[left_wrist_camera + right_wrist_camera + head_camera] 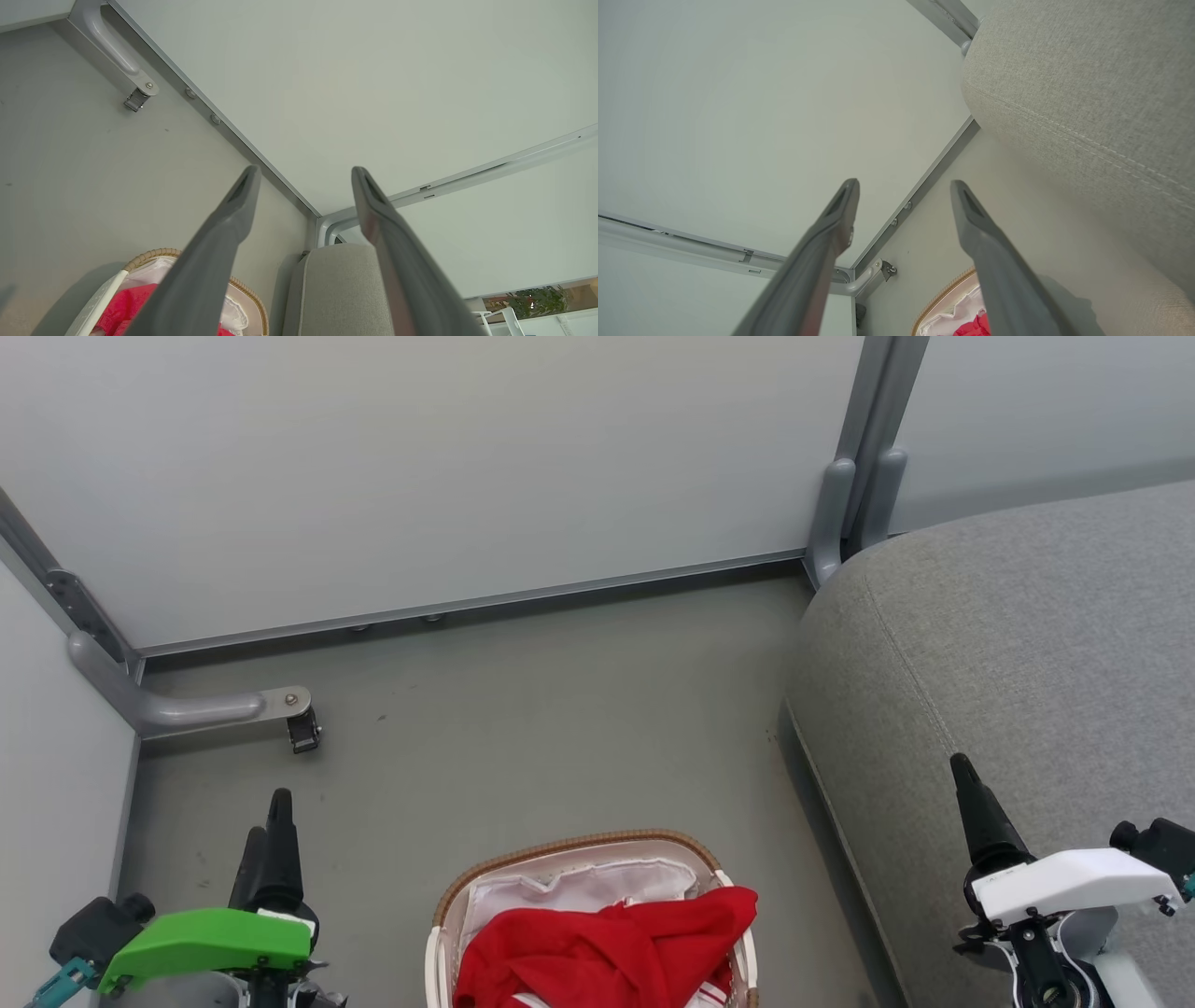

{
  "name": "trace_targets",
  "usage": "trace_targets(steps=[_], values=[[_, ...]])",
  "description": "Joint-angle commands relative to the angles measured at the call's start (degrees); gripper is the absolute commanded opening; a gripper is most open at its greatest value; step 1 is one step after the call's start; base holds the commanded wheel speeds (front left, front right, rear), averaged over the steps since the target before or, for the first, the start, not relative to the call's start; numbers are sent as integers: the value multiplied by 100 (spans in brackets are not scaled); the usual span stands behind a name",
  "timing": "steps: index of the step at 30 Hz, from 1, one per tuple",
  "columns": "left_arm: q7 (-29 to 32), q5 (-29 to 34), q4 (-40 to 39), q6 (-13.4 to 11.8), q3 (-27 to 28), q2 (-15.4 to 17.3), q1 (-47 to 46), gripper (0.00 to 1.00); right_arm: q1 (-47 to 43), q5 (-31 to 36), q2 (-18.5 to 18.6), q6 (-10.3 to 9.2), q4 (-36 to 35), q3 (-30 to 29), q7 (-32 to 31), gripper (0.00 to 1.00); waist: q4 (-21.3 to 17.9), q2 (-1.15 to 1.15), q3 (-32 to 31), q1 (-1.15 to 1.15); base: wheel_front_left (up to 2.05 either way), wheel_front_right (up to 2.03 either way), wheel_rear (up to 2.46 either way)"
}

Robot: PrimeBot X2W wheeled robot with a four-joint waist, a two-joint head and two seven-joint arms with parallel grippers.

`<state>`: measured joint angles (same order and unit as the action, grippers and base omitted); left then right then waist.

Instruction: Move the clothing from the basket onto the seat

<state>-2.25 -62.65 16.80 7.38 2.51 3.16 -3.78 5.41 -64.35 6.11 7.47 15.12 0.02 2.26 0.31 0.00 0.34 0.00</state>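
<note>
The clothing (pixel 607 952), a crumpled red shirt, lies in the basket (pixel 579 842), which has a brown woven rim and a white liner and stands on the floor at the bottom middle of the head view. The big grey seat (pixel 1027 644) rises to its right. My left gripper (pixel 267 814) hangs left of the basket and my right gripper (pixel 966 784) is over the seat's front edge. Both are open and hold nothing. The left wrist view shows the left gripper (pixel 304 171), the basket (pixel 154 254), the clothing (pixel 126 308) and the seat (pixel 336 289). The right wrist view shows the right gripper (pixel 904 184), the seat (pixel 1087 93), the basket (pixel 943 294) and the clothing (pixel 971 326).
Pale partition walls (pixel 420 457) close off the back and left. A grey metal foot with a small castor (pixel 303 728) juts onto the floor (pixel 560 709) at the left. A grey post (pixel 845 513) stands in the corner by the seat.
</note>
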Motion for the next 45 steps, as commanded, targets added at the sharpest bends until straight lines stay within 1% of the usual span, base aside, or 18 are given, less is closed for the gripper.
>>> trace_targets(steps=[1,10,20,33,45], values=[[-66,311,-73,6,-62,90,1,100,145,242,57,1,-82,26,71,100,2,0,3,0,0,0,0],[-242,1303,-85,7,-413,223,15,100,125,1171,52,2,-129,43,247,100,12,0,7,0,0,0,0],[-418,2329,-90,9,-545,233,72,100,42,2109,-7,2,-128,83,420,100,22,0,10,0,0,0,0],[-621,3350,49,1,-691,234,105,100,0,3113,12,2,44,281,626,100,39,0,1,0,0,0,0],[-797,4080,61,-51,-750,240,180,100,-45,3981,-47,2,157,226,800,100,37,0,-13,0,0,0,0]])
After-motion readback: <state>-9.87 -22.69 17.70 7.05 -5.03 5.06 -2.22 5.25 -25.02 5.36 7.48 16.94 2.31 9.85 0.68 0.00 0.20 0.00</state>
